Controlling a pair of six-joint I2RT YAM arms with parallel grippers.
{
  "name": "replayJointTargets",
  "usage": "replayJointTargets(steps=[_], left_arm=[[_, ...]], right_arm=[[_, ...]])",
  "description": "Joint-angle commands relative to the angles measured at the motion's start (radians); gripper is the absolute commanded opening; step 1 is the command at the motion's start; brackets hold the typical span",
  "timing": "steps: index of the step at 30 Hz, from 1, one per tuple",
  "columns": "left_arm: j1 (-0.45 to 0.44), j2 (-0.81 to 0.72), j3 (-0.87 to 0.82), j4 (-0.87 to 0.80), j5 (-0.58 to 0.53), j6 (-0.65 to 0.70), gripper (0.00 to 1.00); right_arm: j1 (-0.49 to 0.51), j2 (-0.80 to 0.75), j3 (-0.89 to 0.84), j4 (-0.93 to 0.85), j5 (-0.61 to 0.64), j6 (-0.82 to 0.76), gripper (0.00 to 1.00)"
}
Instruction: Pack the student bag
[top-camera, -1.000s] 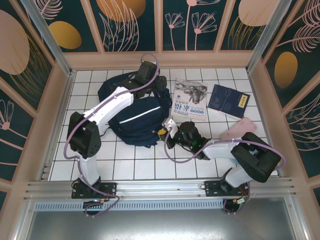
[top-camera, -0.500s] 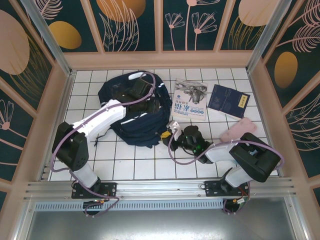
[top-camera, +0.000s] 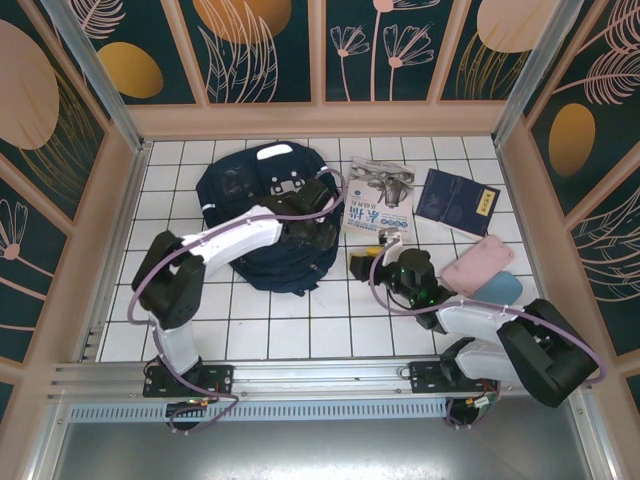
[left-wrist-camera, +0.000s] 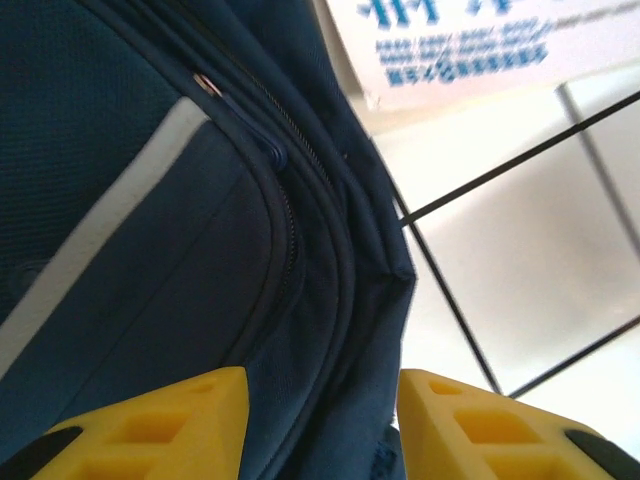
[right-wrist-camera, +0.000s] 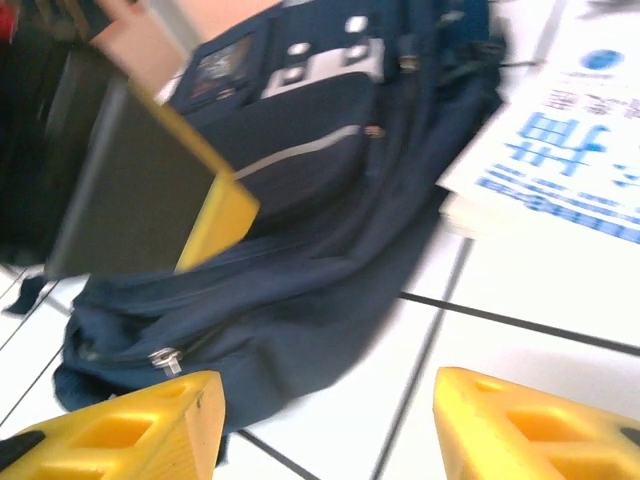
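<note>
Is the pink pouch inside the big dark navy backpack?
No, the pink pouch lies out on the white tiles, apart from the dark navy fabric backpack.

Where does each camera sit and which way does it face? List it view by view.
Top external: above and behind the arms, looking down on the tiled table; both arms, left claw and right claw show.
Left wrist: on the left arm, close on the student bag seam; yellow fingertips below.
Right wrist: on the right arm, looking low across tiles at the bag; yellow fingertips below.
Shared: all three see the bag and the blue-lettered book.
</note>
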Motion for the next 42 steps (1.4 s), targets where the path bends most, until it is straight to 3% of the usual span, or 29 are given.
replayJointTargets(steps=[1,9,16,20,42], left_arm=[[-0.009,0.068,0.069,-0.064,-0.030,0.061,0.43],[-0.009,0.169,0.169,-0.105,-0.016,0.084,0.43],[-0.018,0.121,0.181,-0.116,0.063,0.088,0.46],[-0.040,0.116,0.159,-0.150,-0.040,0.045,0.47],[-0.060,0.174,0.168,-0.174,-0.107,0.071,0.35]], right_arm=[[-0.051,-0.036,-0.008,-0.075,0.050,0.115,0.59],[-0.077,-0.049,-0.006,-0.088,0.076,0.143,0.60],[-0.081,-0.039,-0.004,-0.088,0.085,0.148,0.60],[-0.081,-0.042,-0.006,-0.094,0.105,0.139,0.60],[-0.096,-0.052,0.020,-0.116,0.129,0.133,0.60]])
